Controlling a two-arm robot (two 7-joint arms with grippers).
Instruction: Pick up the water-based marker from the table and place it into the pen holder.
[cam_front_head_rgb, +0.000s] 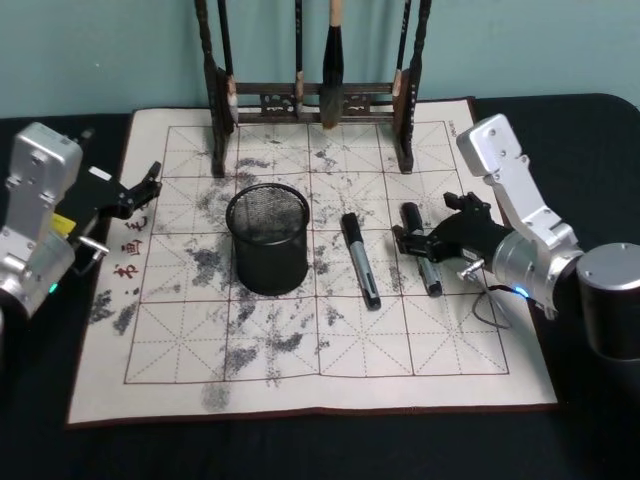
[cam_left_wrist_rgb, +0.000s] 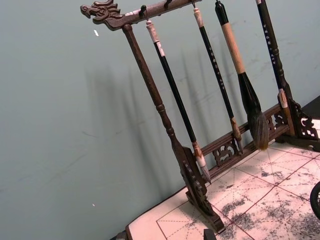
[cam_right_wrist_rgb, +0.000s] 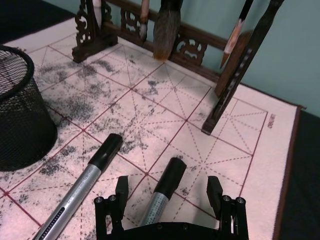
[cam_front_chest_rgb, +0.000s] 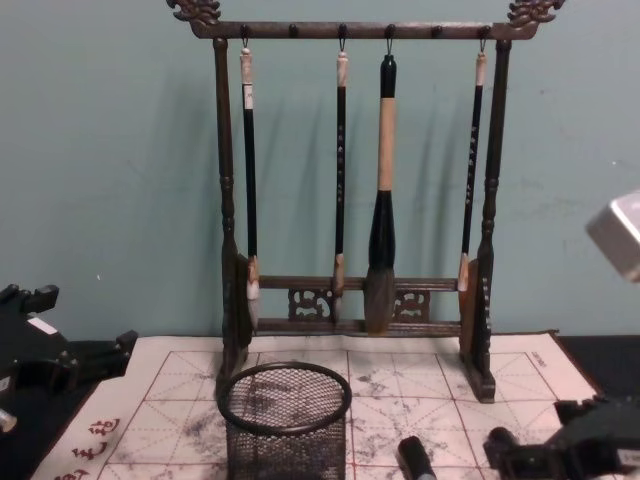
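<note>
Clearly the job has barely begun: the water-based marker lies flat on the ink-stained mat on the counter, to the right of a second marker and well apart from the pen holder, in which nothing shows. The right gripper hangs low over it with fingers spread either side of the barrel, not yet closed, so grasp, lift, carry and drop all remain. The left gripper sits parked at the mat's left edge.

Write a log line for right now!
right gripper: open, straddling right marker on mat | left gripper: parked at mat's left edge | holder: empty
</note>
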